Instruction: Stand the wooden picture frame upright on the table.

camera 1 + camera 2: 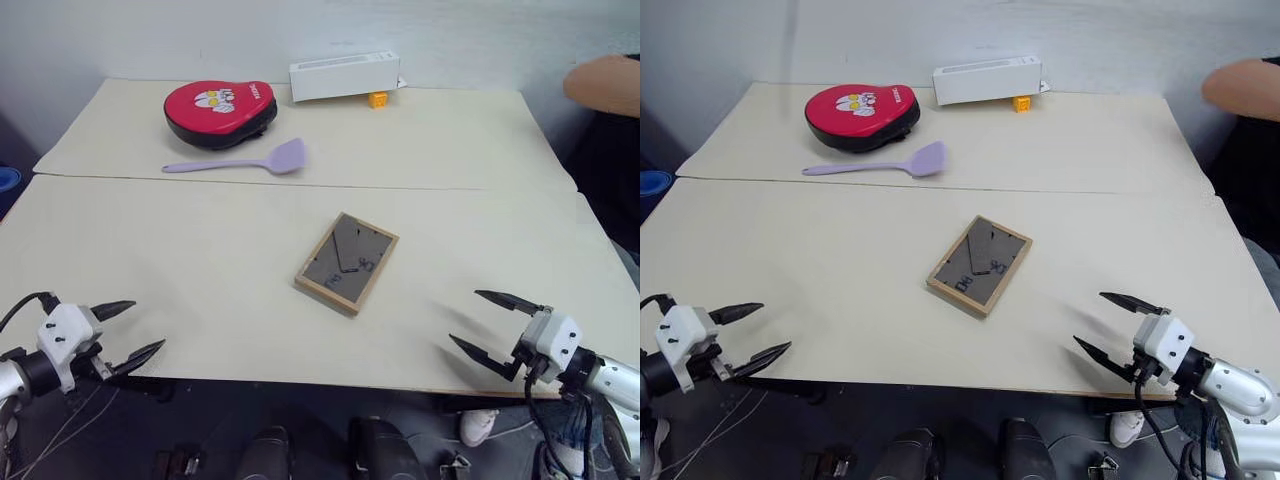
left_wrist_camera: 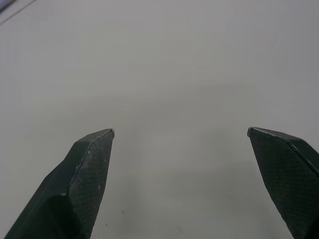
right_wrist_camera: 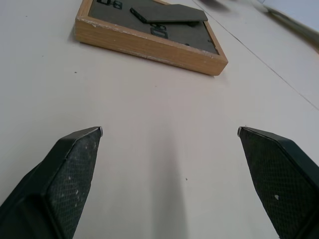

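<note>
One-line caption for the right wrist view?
Open right gripper hovers over the table, short of the wooden picture frame lying face down.

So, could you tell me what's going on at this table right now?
Nothing is being handled yet. The wooden picture frame lies flat on the table, dark back and fold-out stand facing up, so it has not been stood upright. The left gripper and right gripper hover open near the table's front edge, either side of the frame and apart from it. A person's arm shows at the far right.
</note>
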`<control>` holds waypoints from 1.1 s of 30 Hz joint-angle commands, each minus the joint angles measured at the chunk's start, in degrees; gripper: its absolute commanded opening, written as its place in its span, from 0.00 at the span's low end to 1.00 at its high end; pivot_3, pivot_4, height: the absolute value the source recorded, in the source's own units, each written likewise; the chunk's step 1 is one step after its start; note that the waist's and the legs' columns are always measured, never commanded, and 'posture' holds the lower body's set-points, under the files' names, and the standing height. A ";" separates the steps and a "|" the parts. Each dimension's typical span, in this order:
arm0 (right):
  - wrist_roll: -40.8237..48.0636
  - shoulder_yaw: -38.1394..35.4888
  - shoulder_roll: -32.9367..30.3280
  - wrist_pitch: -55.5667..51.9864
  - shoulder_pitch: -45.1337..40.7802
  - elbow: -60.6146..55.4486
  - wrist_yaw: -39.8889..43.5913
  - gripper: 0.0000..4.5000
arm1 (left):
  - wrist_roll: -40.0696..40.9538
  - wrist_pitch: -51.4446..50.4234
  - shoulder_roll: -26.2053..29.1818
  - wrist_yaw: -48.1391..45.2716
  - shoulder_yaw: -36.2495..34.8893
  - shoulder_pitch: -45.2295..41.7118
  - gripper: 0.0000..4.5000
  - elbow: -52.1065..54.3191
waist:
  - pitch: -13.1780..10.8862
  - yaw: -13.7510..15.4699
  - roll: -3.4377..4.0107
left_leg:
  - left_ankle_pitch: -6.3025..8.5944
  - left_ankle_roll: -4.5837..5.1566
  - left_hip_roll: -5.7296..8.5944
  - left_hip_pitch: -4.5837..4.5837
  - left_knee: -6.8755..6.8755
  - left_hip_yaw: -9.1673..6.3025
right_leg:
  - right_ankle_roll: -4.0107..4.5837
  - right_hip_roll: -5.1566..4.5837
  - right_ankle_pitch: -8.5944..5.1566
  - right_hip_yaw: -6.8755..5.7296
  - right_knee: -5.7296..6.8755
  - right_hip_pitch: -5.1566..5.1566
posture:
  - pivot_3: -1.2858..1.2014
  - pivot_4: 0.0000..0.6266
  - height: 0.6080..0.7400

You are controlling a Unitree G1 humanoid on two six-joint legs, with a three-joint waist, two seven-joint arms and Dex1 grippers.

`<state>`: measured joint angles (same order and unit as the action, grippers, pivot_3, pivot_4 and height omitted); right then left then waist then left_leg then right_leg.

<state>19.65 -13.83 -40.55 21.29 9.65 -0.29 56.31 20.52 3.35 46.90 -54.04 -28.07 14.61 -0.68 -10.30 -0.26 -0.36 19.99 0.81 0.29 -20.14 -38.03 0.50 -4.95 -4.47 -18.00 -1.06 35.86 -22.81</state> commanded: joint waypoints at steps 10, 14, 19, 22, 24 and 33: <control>-0.38 7.64 1.99 -15.44 -3.96 -12.44 -5.28 0.73 | -0.18 -17.66 -2.72 6.25 15.52 -20.64 0.88 8.09 | 0.02 0.60 0.04 | -0.06 -0.06 0.01 -0.01 -0.09 -0.12 | 0.00 -0.06 0.00 -0.16 0.03 0.12 | 0.52 0.24 1.00; -5.92 11.77 3.84 -19.28 -9.40 -10.89 -9.75 0.44 | -6.24 -19.43 -8.24 10.15 24.49 -32.52 0.61 1.25 | 0.04 0.08 0.05 | -0.22 -0.41 0.03 -0.08 -0.09 -0.10 | -0.04 0.04 0.02 -0.17 0.05 0.05 | 0.52 0.24 1.00; -14.15 16.79 7.76 -18.94 -18.61 -2.99 -14.78 0.06 | -14.74 -14.79 -17.76 14.50 33.45 -46.59 0.26 -14.70 | 0.02 0.09 0.00 | -0.28 -0.40 0.02 -0.21 -0.24 0.11 | -0.14 0.26 0.07 -0.12 0.16 -0.08 | 0.52 0.24 1.00; -17.28 19.41 10.89 -19.22 -23.49 1.15 -17.34 0.00 | -17.21 -13.44 -21.91 14.39 36.66 -51.12 0.08 -20.71 | 0.01 0.21 -0.02 | -0.30 -0.39 0.03 -0.30 -0.43 0.11 | -0.17 0.27 0.09 -0.13 0.16 -0.14 | 0.52 0.24 1.00; -18.74 20.64 12.48 -19.22 -25.63 2.68 -18.30 0.00 | -17.64 -12.78 -23.13 13.78 37.48 -51.35 0.08 -21.25 | 0.01 0.01 -0.02 | -0.30 -0.39 0.03 -0.39 -0.46 0.12 | -0.18 0.27 0.09 -0.09 0.26 -0.25 | 0.52 0.24 1.00; -19.42 22.48 14.03 -17.58 -30.41 6.51 -15.76 0.00 | -14.17 -18.08 -22.31 8.25 38.01 -41.88 0.08 -7.56 | 0.03 0.02 0.00 | -0.30 -0.43 -0.01 -1.05 -1.10 0.14 | -0.18 0.24 0.09 -0.01 0.95 -0.93 | 0.52 0.24 1.00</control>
<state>-0.43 7.71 -26.74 1.58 -19.64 7.56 39.32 5.14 -13.31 24.86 -44.44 9.09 -28.68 -11.60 -10.27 -0.24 -0.36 19.69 0.37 0.29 -21.18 -39.13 0.62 -5.13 -4.24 -17.91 -1.06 36.82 -23.73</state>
